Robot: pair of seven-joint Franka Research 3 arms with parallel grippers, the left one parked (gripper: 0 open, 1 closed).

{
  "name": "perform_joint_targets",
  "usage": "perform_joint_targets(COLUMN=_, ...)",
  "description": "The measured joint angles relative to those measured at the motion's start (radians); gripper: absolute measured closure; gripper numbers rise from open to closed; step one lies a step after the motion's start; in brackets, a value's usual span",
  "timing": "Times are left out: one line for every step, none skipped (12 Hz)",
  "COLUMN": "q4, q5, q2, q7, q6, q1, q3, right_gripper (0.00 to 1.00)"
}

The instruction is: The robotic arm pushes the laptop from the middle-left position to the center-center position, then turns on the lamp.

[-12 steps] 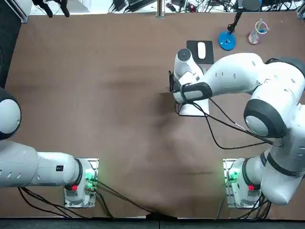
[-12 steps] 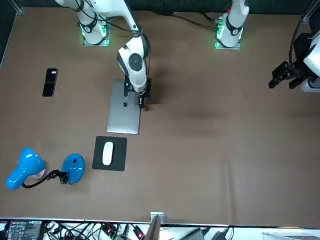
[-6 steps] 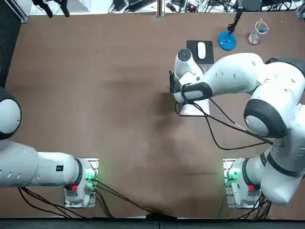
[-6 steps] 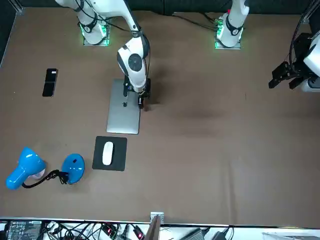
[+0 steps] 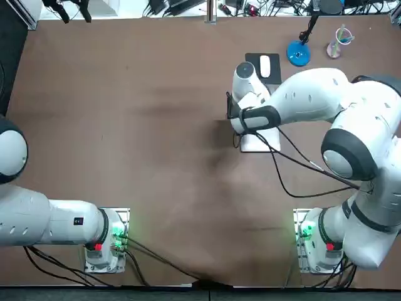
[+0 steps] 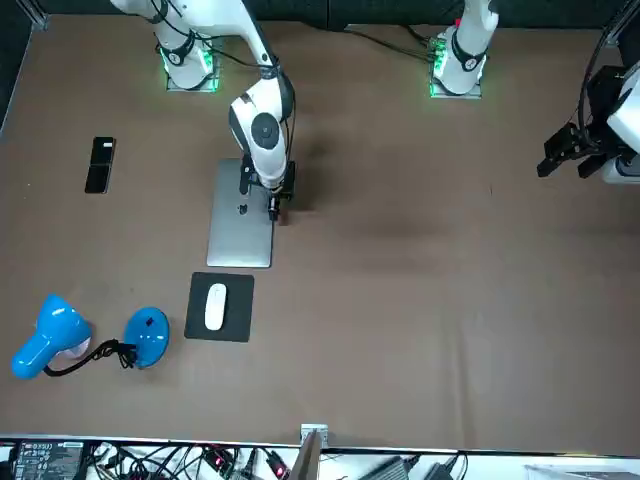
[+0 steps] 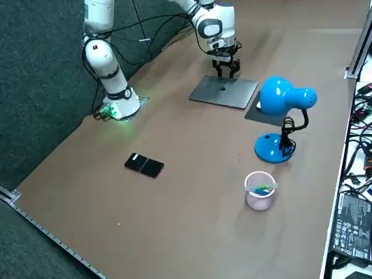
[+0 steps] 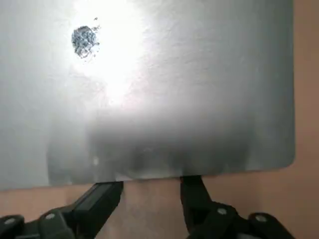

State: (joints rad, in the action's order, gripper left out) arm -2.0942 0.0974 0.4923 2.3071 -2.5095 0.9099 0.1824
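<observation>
A closed silver laptop [image 6: 238, 232] lies flat on the brown table, right of centre in the top view [image 5: 262, 143]. It fills most of the right wrist view [image 8: 174, 99]. My right gripper [image 6: 273, 207] stands low at the laptop's long side, open, both fingertips [image 8: 195, 188] touching its edge and nothing between them. From the side the gripper [image 7: 225, 69] is at the laptop's [image 7: 224, 92] far edge. The blue desk lamp [image 7: 281, 100] stands beyond the laptop, its base [image 5: 298, 54] near the table's far edge.
A white mouse [image 6: 215, 305] rests on a black pad [image 6: 236, 322] between laptop and lamp. A black phone [image 7: 145, 165] lies toward the table's right edge. A pink cup [image 7: 259, 190] stands by the lamp. Cables run along the far edge.
My gripper and the laptop have both shifted a little toward the robot's right, away from the table's centre. The lamp, mouse and phone have not moved.
</observation>
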Motion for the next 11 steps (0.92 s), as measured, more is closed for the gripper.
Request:
perform_joint_targets(q4=-0.002, q5=0.000, q2=-0.001, q7=0.005, q6=0.007, q1=0.000, q3=0.008, right_gripper=0.20)
perform_joint_targets(q4=-0.004, q5=0.000, q2=-0.002, q7=0.008, q6=0.012, q1=0.000, q3=0.013, right_gripper=0.20)
perform_joint_targets(q4=-0.004, q5=0.000, q2=-0.003, q7=0.010, q6=0.019, q1=0.000, q3=0.016, right_gripper=0.20)
perform_joint_targets(q4=-0.004, q5=0.000, q2=-0.004, q7=0.011, q6=0.027, q1=0.000, q3=0.018, right_gripper=0.20)
perform_joint_targets(q4=-0.004, q5=0.000, q2=-0.004, q7=0.013, q6=0.034, q1=0.000, q3=0.019, right_gripper=0.20)
perform_joint_targets(q4=-0.005, q5=0.000, q2=-0.005, q7=0.014, q6=0.041, q1=0.000, q3=0.021, right_gripper=0.20)
perform_joint_targets(q4=-0.010, q5=-0.001, q2=-0.008, q7=0.014, q6=0.046, q1=0.000, q3=0.023, right_gripper=0.20)
perform_joint_targets(q4=-0.020, q5=-0.001, q2=-0.014, q7=0.014, q6=0.047, q1=0.000, q3=0.024, right_gripper=0.20)
perform_joint_targets(q4=-0.033, q5=-0.002, q2=-0.022, q7=0.014, q6=0.047, q1=0.000, q3=0.027, right_gripper=0.20)
perform_joint_targets(q4=-0.048, q5=-0.004, q2=-0.031, q7=0.014, q6=0.048, q1=0.000, q3=0.031, right_gripper=0.20)
perform_joint_targets(q4=-0.075, q5=-0.010, q2=-0.047, q7=0.014, q6=0.048, q1=0.000, q3=0.042, right_gripper=0.20)
